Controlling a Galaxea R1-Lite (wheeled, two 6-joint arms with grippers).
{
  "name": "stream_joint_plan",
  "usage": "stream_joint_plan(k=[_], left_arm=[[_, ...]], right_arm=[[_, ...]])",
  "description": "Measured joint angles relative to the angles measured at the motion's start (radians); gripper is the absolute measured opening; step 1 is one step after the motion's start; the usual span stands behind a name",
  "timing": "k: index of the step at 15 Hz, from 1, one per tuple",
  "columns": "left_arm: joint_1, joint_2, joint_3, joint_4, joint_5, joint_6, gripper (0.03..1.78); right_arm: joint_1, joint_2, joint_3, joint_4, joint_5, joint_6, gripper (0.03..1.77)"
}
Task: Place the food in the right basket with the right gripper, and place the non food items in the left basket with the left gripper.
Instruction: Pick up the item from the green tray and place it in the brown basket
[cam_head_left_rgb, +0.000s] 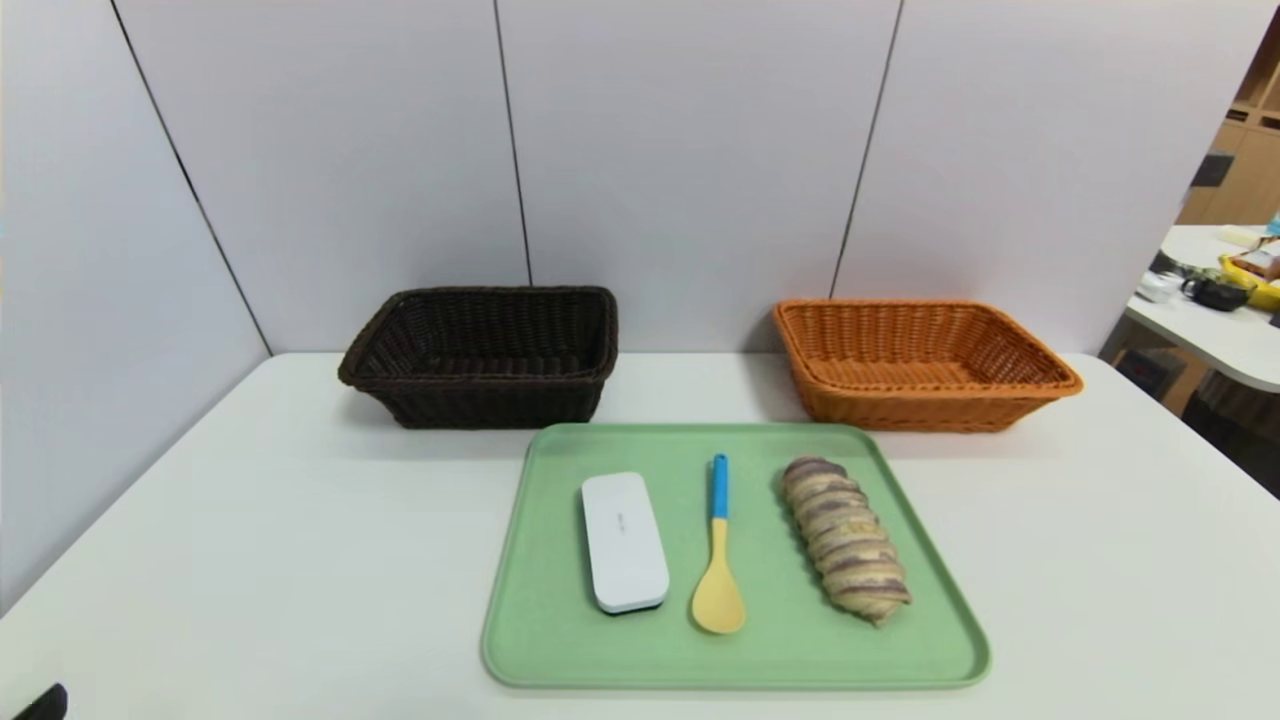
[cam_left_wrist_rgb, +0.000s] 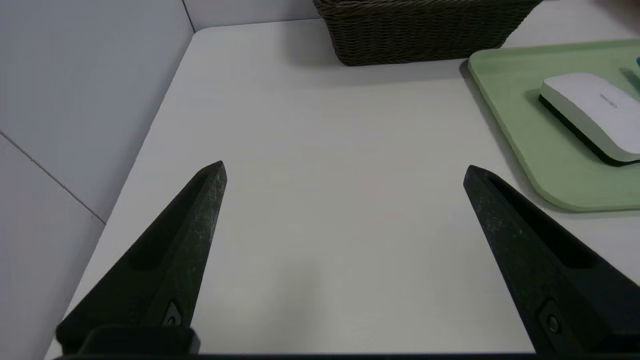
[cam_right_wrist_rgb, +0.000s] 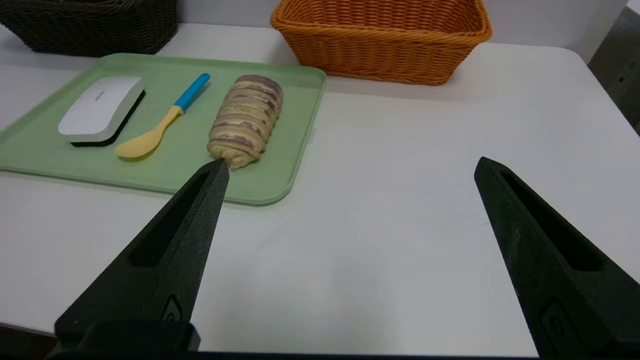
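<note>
- Head view: we take the green tray (cam_head_left_rgb: 740, 655) as our landmark on the white bench (cam_head_left_rgb: 250, 560). On it lie the white case (cam_head_left_rgb: 624, 541) toward its left side, the spoon (cam_head_left_rgb: 718, 548) in the middle and the twisted bread loaf (cam_head_left_rgb: 846, 538) toward its right side. Beyond the tray's far left corner stands the dark brown basket (cam_head_left_rgb: 483, 357); beyond its far right corner, the orange basket (cam_head_left_rgb: 916, 365). Both look empty, so we judge that no item has been sorted yet.
- Left wrist view: our left claw (cam_left_wrist_rgb: 345, 167) hangs over bare bench to the left of the tray, spread wide and holding nothing. The case is well apart from it.
- Right wrist view: our right claw (cam_right_wrist_rgb: 351, 165) hangs over bare bench to the right of the tray, also wide and empty. The loaf lies just inside the tray's right edge.
- Step in hand, as we judge it: the approach. Next the right claw must swing across to the loaf, straddle its width and close gently; the left should go for the case or spoon.
</note>
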Motion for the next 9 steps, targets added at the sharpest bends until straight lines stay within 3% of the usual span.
stream_joint_plan(k=[5, 9], left_arm=[[0.0, 0.291, -0.229, 0.096, -0.011, 0.009, 1.69], [0.0, 0.464, -0.299, 0.136, -0.056, 0.011, 1.69]], right_arm=[[0.001, 0.269, -0.143, 0.006, 0.001, 0.011, 1.69], [-0.016, 0.477, -0.233, -0.002, -0.016, 0.011, 1.69]])
